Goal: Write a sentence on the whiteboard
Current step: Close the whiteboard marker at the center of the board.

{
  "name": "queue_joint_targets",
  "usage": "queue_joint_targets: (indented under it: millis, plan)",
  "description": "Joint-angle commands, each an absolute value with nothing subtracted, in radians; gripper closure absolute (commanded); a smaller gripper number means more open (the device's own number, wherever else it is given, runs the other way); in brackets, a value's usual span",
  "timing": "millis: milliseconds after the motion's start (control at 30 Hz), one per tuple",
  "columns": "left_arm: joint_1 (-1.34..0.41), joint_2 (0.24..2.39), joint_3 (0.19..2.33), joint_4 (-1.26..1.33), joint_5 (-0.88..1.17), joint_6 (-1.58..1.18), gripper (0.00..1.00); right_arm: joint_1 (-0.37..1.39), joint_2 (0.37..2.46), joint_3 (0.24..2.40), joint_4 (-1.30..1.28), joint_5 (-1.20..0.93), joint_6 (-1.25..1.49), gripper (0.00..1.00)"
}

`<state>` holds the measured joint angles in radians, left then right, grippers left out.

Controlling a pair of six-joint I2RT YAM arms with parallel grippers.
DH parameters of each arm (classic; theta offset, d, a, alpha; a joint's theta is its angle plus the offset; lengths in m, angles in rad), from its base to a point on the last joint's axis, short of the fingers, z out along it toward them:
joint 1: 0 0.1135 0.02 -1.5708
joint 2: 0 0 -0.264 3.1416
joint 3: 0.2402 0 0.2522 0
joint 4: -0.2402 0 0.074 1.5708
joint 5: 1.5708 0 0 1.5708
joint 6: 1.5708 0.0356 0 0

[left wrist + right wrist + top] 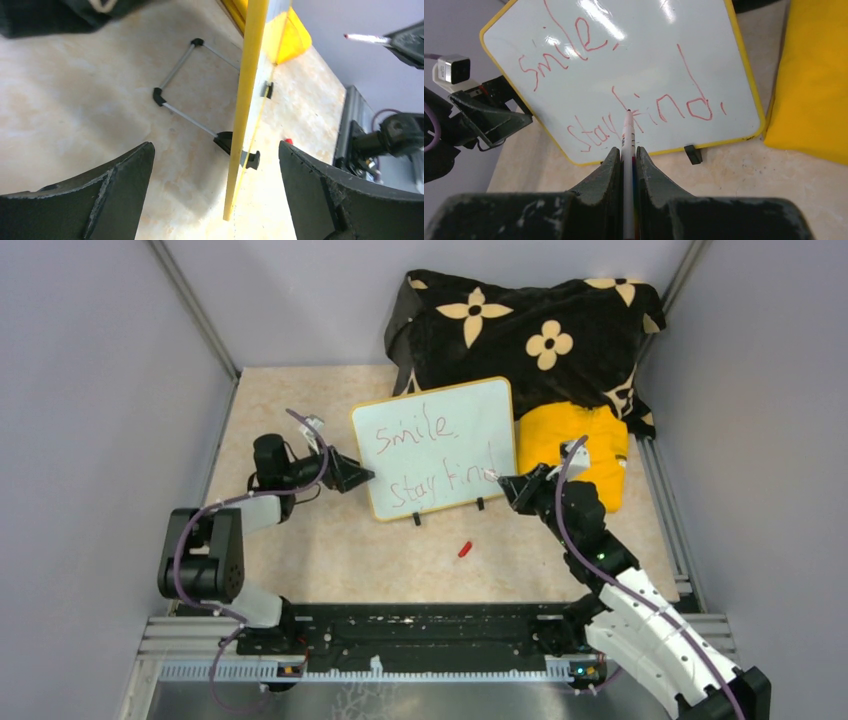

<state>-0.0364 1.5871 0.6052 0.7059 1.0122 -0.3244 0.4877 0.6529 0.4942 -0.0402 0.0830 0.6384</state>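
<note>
Left fingers (120,185) wide open, straddling the whiteboard (246,90) edge without gripping, guess that's to steady it. Right fingers (596,182) clamp the marker (627,135), tip aimed at the sentence (664,107).

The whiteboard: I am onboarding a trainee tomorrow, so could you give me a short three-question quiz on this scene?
1. True or false: the left end effector is clamped on the frame of the whiteboard.
2. Multiple choice: what does the right end effector hold? A) an eraser B) a marker C) a sponge
3. Fill in the blank: the upper word of the sentence on the board reads ____.

Key
1. False: its jaws stand open on either side of the board's edge, apart from it.
2. B, with the tip pointing at the board.
3. smile
</note>
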Motion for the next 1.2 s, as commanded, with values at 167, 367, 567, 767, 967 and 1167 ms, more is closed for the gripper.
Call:
queue_joint_targets:
  millis: [167, 367, 567, 767, 967, 1167]
  plan:
    - [0.035, 1.171, 0.667, 0.037, 0.355, -0.234, 0.01, 0.485, 0.590, 0.556, -0.025, 0.004, 0.598, 1.00]
    - [0.014, 0.840, 0.708, -0.187, -0.128, -0.441, 0.01, 0.485, 0.578, 0.547, -0.020, -0.028, 0.602, 1.00]
    - [-0.062, 0.767, 0.620, -0.053, 0.396, -0.331, 0.01, 0.493, 0.578, 0.568, -0.067, 0.040, 0.572, 1.00]
    - [-0.414, 0.798, 0.724, -0.211, 0.245, -0.226, 0.01, 0.495, 0.516, 0.549, -0.129, 0.201, 0.540, 1.00]
    - [-0.736, 0.932, 0.801, -0.273, 0.075, -0.279, 0.01, 0.495, 0.449, 0.499, -0.178, 0.353, 0.545, 1.00]
    - [-1.076, 1.240, 0.976, -0.372, -0.203, -0.243, 0.01, 0.495, 0.393, 0.502, -0.220, 0.438, 0.537, 1.00]
